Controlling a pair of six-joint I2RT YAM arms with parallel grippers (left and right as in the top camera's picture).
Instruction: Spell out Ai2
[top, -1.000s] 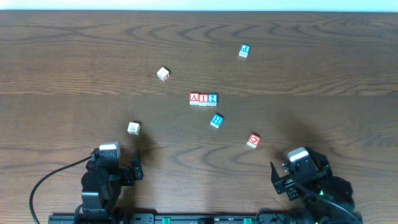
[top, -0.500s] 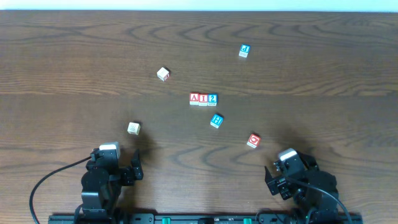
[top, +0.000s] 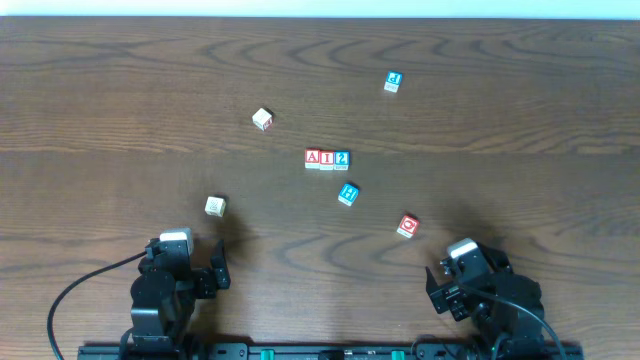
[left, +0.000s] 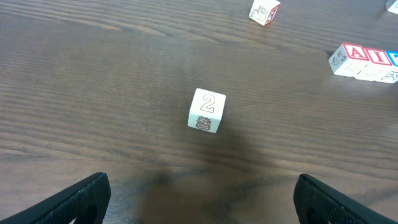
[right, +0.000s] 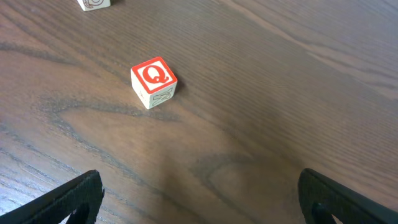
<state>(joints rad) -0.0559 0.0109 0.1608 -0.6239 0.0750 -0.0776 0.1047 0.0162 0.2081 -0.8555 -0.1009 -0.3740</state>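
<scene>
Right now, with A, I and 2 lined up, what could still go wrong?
The job looks done, so the risks are mostly bumps.
1. The red Q block lies just ahead of the open right fingers; a forward move could knock it.
2. A white 2 block lies likewise before the open left fingers.
3. A blue block sits near the A-I-2 row; if pushed, it might break the row's line.

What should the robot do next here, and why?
Probably nothing but rest: the A block, I block and blue 2 block already sit side by side reading AI2, and the left tool and right tool are open and empty, away from them.
</scene>
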